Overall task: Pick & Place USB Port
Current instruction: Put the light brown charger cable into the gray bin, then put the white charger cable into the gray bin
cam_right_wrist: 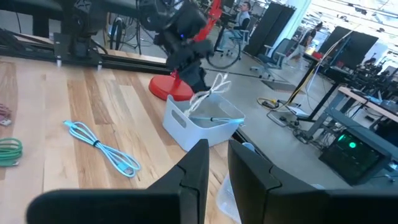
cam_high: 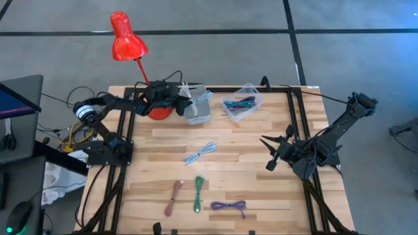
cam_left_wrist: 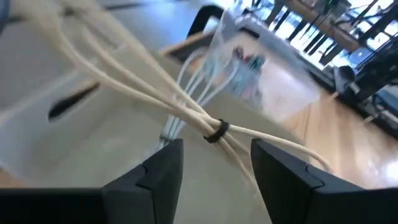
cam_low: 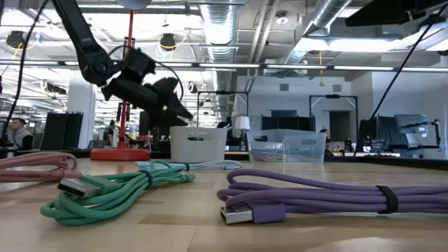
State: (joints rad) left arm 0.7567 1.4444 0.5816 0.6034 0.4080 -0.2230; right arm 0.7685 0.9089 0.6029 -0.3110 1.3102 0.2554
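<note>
- The left gripper (cam_high: 185, 99) hangs over the white bin (cam_high: 208, 112) at about eleven o'clock on the table, its jaws spread apart with nothing pinched between them.
- A cream USB cable (cam_left_wrist: 186, 102), bundled with a dark tie (cam_left_wrist: 216, 131), sits just past the spread fingers (cam_left_wrist: 163, 168) and droops into the bin; from the right wrist view its loop (cam_right_wrist: 216, 84) pokes up above the rim.
- I would judge that cable light and floppy, cords loose on either side of the tie. The tied waist looks the surest place to hold, since the strands gather there; the plug ends would likely swing.
- The left arm reaches from its base at nine o'clock toward the far edge, wrist tipped down and forward over the bin, close by the red lamp's base (cam_high: 159, 111).
- The right gripper (cam_high: 272, 153) waits at three o'clock, well apart from the bins, pointing toward the table's middle; its fingers (cam_right_wrist: 196, 163) stand near each other with a narrow gap and nothing between them.
- Still on the boards: a light blue cable (cam_high: 201, 153) at the centre, and near six o'clock a pink cable (cam_high: 173, 197), a green cable (cam_high: 198, 193) and a purple cable (cam_high: 229, 205), each coiled and tied.
- A clear bin (cam_high: 255, 100) at twelve o'clock, beside the white one, holds darker cables.
</note>
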